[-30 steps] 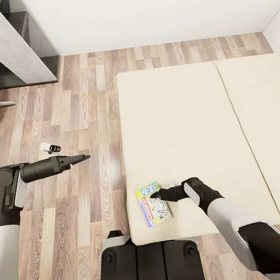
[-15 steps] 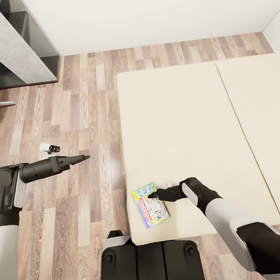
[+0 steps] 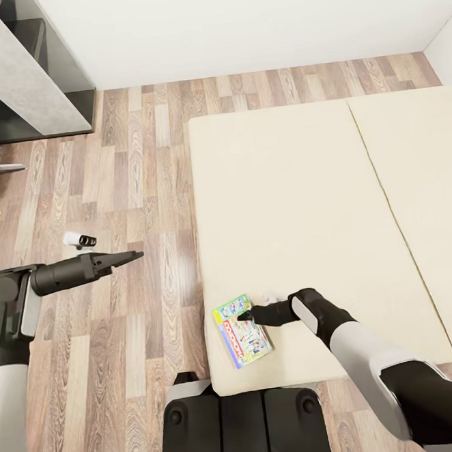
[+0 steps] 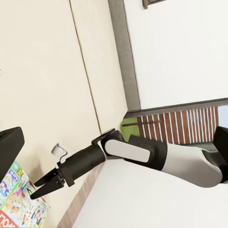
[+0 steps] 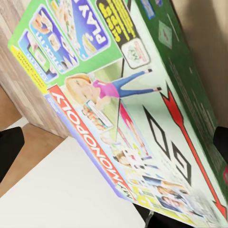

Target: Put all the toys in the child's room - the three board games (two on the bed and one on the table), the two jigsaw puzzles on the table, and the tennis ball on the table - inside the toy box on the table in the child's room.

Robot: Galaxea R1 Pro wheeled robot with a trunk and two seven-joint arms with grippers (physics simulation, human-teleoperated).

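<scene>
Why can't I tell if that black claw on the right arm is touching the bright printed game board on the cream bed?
Cannot tell. In the head view the right gripper overlaps the board game on the bed; no view plainly shows contact or gap.

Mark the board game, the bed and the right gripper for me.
board game (image 3: 243, 331), head view, centre of its printed face
bed (image 3: 292, 199), head view, bare cream mattress of the left section
right gripper (image 3: 245, 315), head view, at the fingertips over the game's edge
</scene>
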